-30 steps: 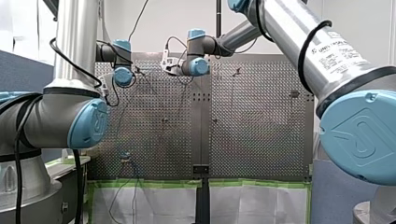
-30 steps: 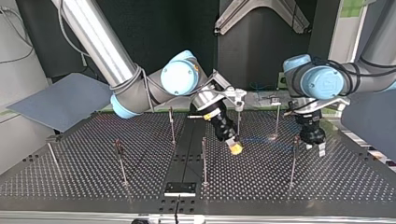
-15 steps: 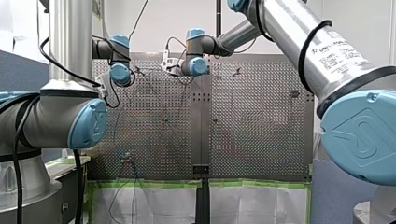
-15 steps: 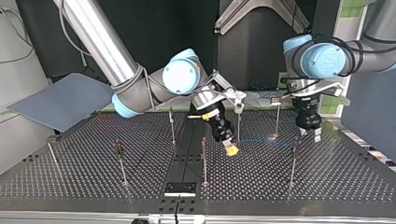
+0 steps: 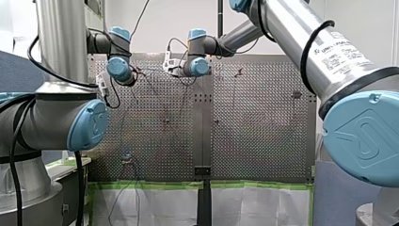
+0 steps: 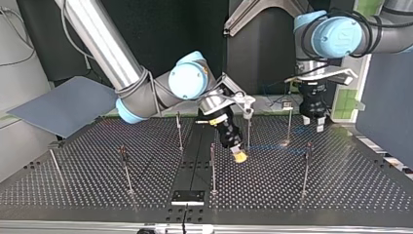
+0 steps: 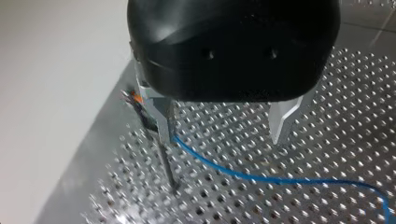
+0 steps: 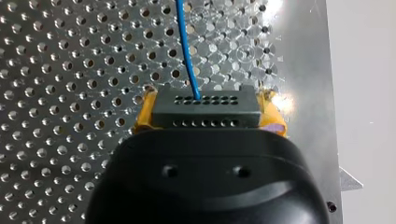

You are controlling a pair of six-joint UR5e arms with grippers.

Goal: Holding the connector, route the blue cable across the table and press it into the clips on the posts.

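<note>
Connector: you see its long axis spanning pad to pad.
Right gripper: yellow pads clamp it.
Blue cable: leaves straight ahead.
Left gripper: fingers spread.

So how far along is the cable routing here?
Done: the cable reaches the post beside my open left gripper; whether it is clipped is unclear. In hand: my right gripper holds the connector. Left: the posts at the top view's left carry no cable.

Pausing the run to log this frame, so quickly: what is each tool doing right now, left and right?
Left tool: open, holding nothing.
Right tool: closed on the connector of the blue cable.
</note>
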